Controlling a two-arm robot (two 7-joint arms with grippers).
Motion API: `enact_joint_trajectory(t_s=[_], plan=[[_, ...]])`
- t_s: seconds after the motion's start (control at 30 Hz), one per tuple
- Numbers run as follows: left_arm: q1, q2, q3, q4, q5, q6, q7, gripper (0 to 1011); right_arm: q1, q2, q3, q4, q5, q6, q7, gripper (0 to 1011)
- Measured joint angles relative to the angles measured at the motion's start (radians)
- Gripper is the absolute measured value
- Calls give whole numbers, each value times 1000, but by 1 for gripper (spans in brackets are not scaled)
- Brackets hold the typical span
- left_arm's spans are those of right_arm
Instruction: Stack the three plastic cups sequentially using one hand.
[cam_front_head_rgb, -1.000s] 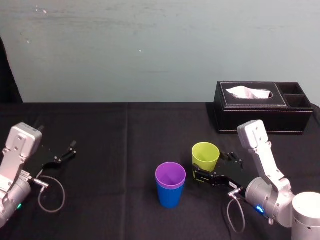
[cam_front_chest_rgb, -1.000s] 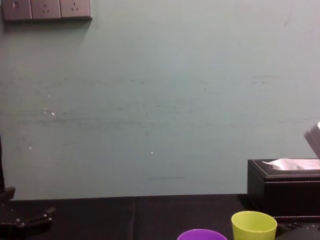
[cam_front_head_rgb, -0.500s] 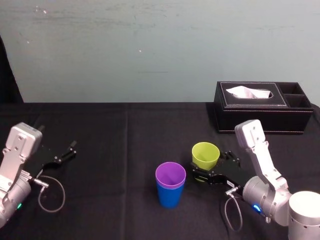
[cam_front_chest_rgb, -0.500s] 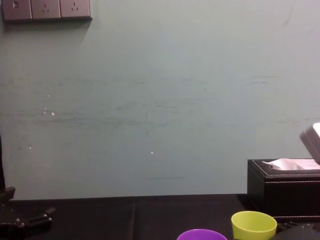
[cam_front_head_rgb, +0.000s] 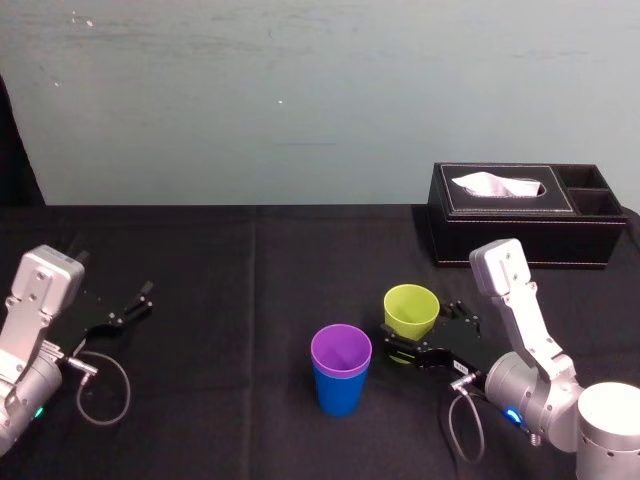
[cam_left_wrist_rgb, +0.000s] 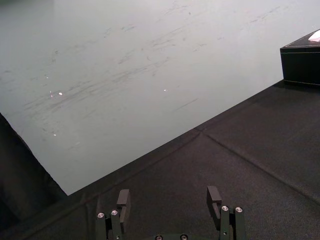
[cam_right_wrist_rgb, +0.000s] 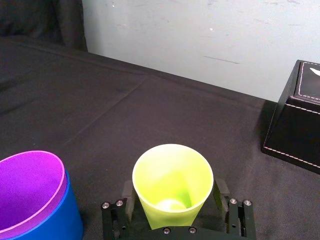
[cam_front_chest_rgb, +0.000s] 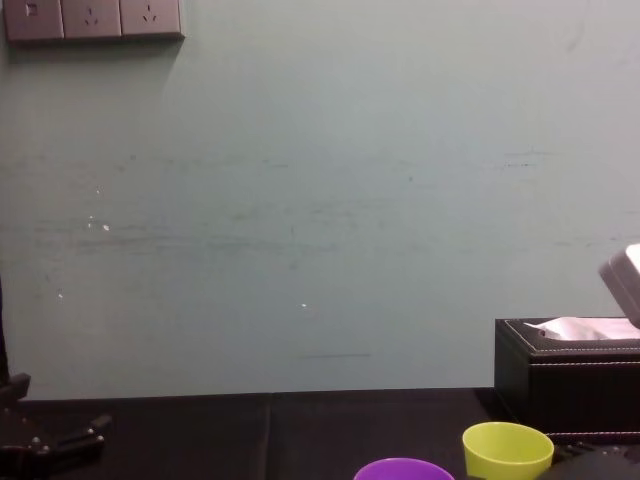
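Well, at the far left the left gripper (cam_left_wrist_rgb: 169, 199) sits low over the black tablecloth (cam_front_head_rgb: 250, 270), its jaws spread wide with nothing between them, well apart from the cups; near the middle of the table the purple cup (cam_front_head_rgb: 341, 350) is nested upright inside the blue cup (cam_front_head_rgb: 339, 394), only its rim and inner wall showing above the blue one's edge; just to the right and a little farther back stands the lime yellow-green cup (cam_front_head_rgb: 411, 309), upright on the cloth, near the nested pair but not touching it; the right gripper (cam_right_wrist_rgb: 173, 194) reaches in from the right at table height, its jaws apart and straddling the lower body of the lime yellow-green cup, one on each side, with a narrow gap visible at each; behind it, at the far right by the pale green wall (cam_front_head_rgb: 300, 100), sits the black leather tissue box (cam_front_head_rgb: 520, 235), a white tissue (cam_front_head_rgb: 497, 185) rising from its slot.
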Motion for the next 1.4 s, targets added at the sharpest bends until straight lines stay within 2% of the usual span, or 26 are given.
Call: enact_joint_trajectory(t_s=[0.13,0.37,0.73,0.9,1.23,1.4], plan=[[0,0,0,0,0,0,0,1000,0,0,0,0,0,0,0,954],[0,0,0,0,0,0,0,1000,0,1,0,0,0,1,0,775],[0,0,0,0,0,0,0,1000,-2,4,-1,-12,1,12,3,736],[0,0,0,0,0,0,0,1000,-3,12,-1,-43,5,43,10,736],[0,0,0,0,0,0,0,1000,6,40,-1,-148,10,159,15,736],[0,0,0,0,0,0,0,1000,9,59,1,-204,12,200,21,736]])
